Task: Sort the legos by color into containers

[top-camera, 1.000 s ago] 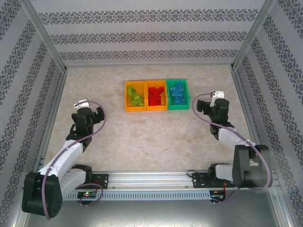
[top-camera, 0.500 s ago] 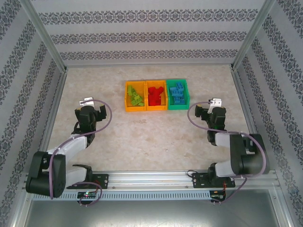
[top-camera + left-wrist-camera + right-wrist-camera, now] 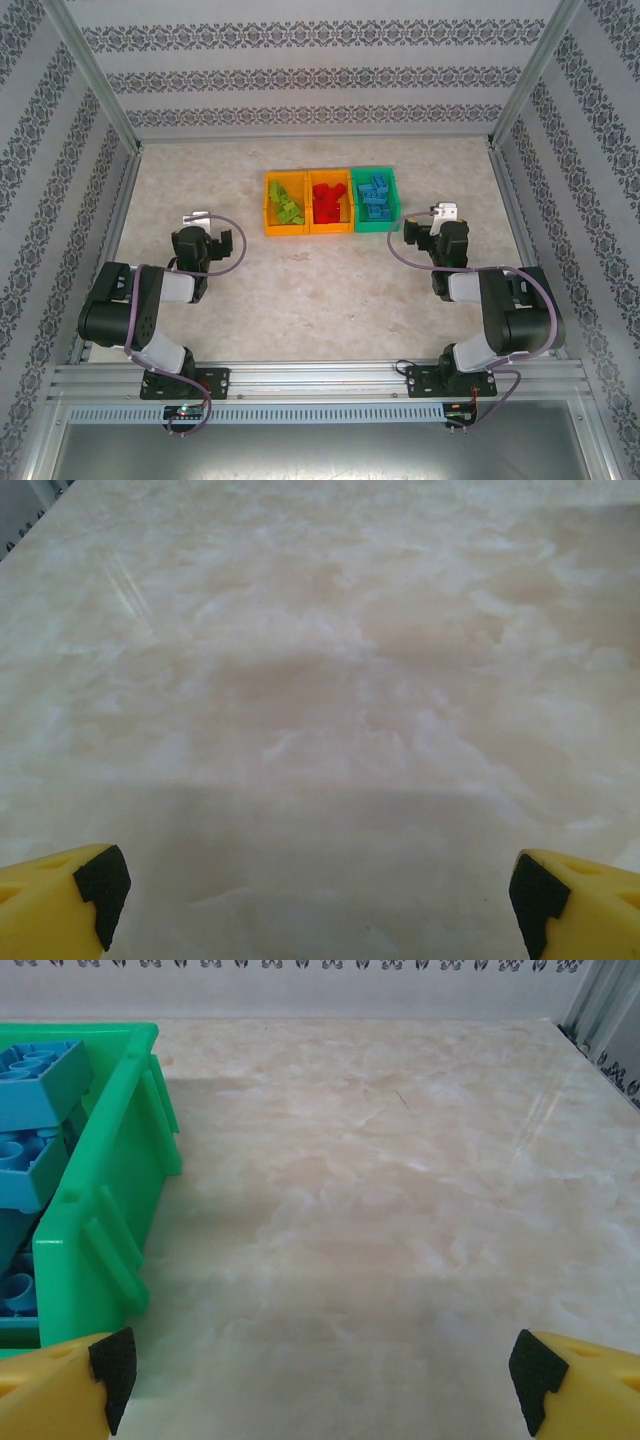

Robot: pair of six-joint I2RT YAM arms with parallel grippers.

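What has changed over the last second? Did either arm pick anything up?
Both arms came down toward the table. The left gripper drifted right. The right gripper drifted left and slightly to the front, ending beside the green bin. Nothing was grasped or released: both sets of fingers stay wide open and empty. The legos, the green bin and the two orange bins sit as before.

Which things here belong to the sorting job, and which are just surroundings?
Job: green legos, red legos, blue legos; left orange bin, middle orange bin, green bin.
Not job: table, patterned walls, front rail.
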